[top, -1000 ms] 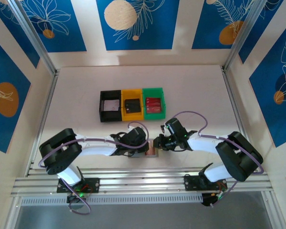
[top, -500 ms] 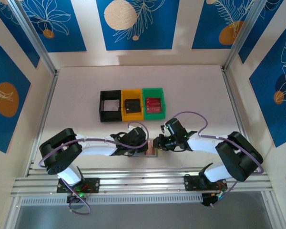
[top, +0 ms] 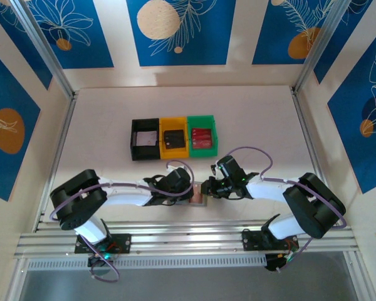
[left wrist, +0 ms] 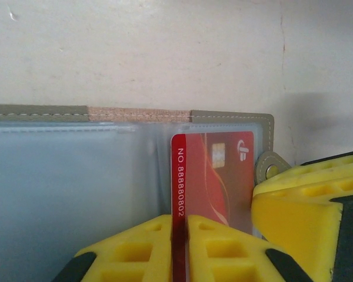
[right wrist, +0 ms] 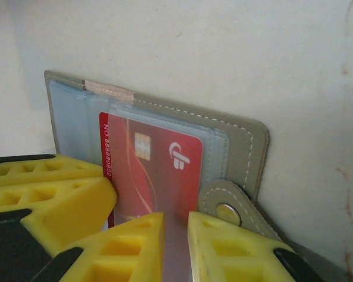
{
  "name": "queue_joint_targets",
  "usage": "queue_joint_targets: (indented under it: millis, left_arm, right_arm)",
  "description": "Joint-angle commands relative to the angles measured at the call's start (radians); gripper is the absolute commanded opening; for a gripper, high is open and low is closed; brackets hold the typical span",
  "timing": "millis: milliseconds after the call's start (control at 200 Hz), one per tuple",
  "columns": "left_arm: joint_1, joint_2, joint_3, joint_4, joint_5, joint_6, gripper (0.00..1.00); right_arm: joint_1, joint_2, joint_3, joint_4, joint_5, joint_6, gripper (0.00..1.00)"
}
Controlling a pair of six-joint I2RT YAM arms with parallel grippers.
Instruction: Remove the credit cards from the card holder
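Red card (left wrist: 215, 176) pinched by left fingers (left wrist: 135, 252) may drag the card holder (right wrist: 247, 147) along if right fingers (right wrist: 223, 247) clamping it slip.

Blue floral walls (top: 200, 44), pale table (top: 257, 113)

The left arm (top: 126, 195) and right arm (top: 269, 187) have white link shells between bulky black joint housings. A thin lilac cable (top: 250, 149) loops along each. The black bases (top: 103, 243) carry small green and red lights. The jaws are bright yellow plastic moulded with rectangular pockets, on black mounts.
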Motion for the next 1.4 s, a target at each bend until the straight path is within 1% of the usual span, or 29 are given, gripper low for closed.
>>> queue_joint_targets:
  millis: [0, 115, 230, 640, 990, 1395]
  left_arm:
    - [-0.014, -0.033, 0.000, 0.085, -0.008, -0.006, 0.09]
    - [-0.014, -0.039, -0.003, 0.086, -0.012, -0.007, 0.02]
    - [-0.014, -0.051, -0.009, 0.084, -0.022, -0.007, 0.00]
    - [-0.014, -0.113, -0.029, 0.061, -0.057, 0.011, 0.00]
    - [-0.013, -0.136, -0.051, 0.056, -0.062, 0.019, 0.00]
    - [-0.010, -0.228, -0.096, 0.018, -0.090, 0.050, 0.00]
  right_arm:
    - [0.019, 0.036, -0.039, -0.069, 0.007, 0.011, 0.20]
    - [0.021, 0.036, -0.039, -0.068, 0.007, 0.011, 0.20]
    - [0.021, 0.038, -0.039, -0.067, 0.007, 0.012, 0.20]
    - [0.022, 0.021, -0.038, -0.086, 0.016, 0.008, 0.20]
    - [0.019, 0.007, -0.035, -0.104, 0.022, 0.001, 0.20]
    - [0.007, -0.029, -0.028, -0.120, 0.000, -0.034, 0.20]
